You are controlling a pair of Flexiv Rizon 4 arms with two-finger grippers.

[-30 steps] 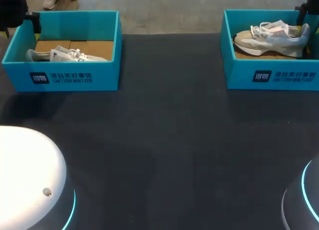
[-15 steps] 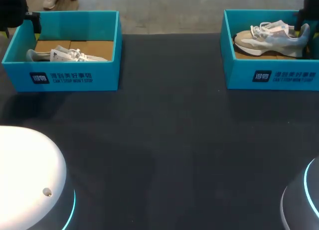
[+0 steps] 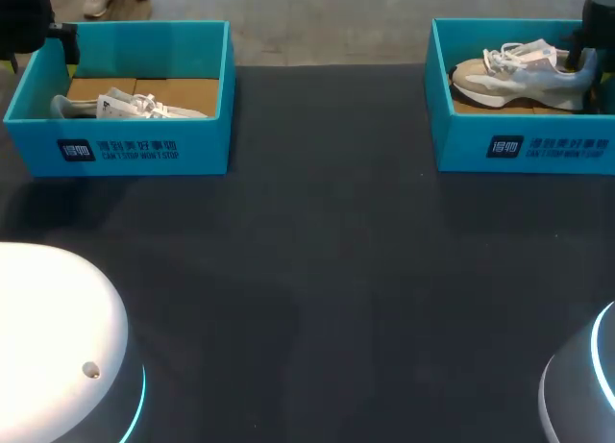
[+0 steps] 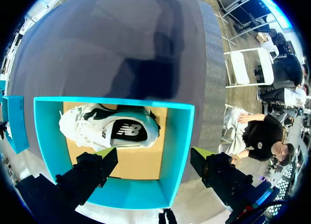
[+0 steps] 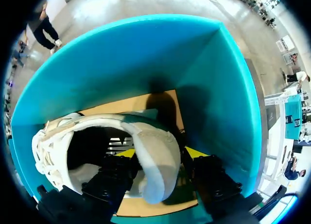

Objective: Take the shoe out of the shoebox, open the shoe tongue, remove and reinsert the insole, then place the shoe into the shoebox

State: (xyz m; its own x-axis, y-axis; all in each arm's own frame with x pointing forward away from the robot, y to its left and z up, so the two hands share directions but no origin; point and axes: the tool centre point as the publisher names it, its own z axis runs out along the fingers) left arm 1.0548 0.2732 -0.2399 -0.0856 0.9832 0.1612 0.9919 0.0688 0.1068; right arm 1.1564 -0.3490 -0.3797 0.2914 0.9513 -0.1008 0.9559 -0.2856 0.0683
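**Teal boxes, a gripper over each shoe**

Head view: a black table carries two boxes of teal cardboard. The left shoebox sits at the upper left of the frame. A white shoe lies low on its brown floor. My left arm shows only as a dark mass in the upper left corner, above that box's outer end. The right shoebox sits at the upper right. It holds a grey-and-cream sneaker, sole down, with its toe toward the middle of the frame. My right gripper comes in at the upper right edge and stands at the sneaker's heel. White rounded robot bases fill the two lower corners.

Left wrist view: the left gripper points straight down over the left shoebox. Its fingers are spread wide and hold nothing. One finger hangs over the box's brown floor and the other is outside the box, so a side wall stands between them. The white shoe lies sole down ahead of the gripper, with its dark inside showing.

Right wrist view: the right gripper is low inside the right shoebox and straddles the heel of the grey-and-cream sneaker. One finger sits inside the shoe's opening and the other behind the heel. They stand apart, with a thin gap beside the heel, and are not clamped on it.
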